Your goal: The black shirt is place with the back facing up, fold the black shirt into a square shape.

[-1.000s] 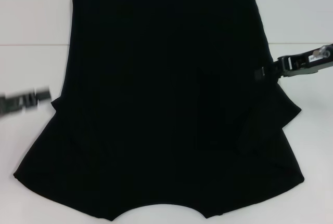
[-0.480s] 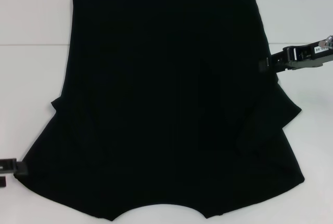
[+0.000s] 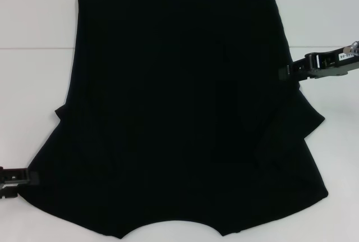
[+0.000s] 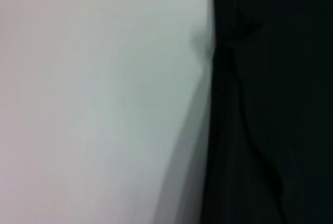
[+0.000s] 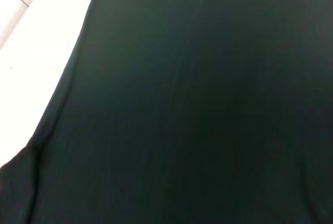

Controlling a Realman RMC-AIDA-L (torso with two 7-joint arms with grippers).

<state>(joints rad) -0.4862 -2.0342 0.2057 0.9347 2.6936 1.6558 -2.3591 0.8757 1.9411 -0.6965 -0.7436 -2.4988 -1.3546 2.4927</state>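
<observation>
Your black shirt lies spread on the white table. Left gripper at its sleeve corner, right gripper at the side edge; likely pre-grasp, left open, right grip state unclear. Next, pinch both edges.

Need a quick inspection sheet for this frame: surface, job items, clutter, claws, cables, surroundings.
Surface: white table, bare beside the cloth.
Job's things: black shirt spread flat, both sleeves folded inward, collar notch at the near edge; no lettering visible.
Clutter: nothing seen.
Claws: left claw at the shirt's near left corner, low on the table; right claw at the shirt's right edge, about mid-length. The left is open; whether the right is open or shut cannot be told.
Cables: nothing seen.
Surroundings: a thin seam line crosses the table; nothing else seen.
</observation>
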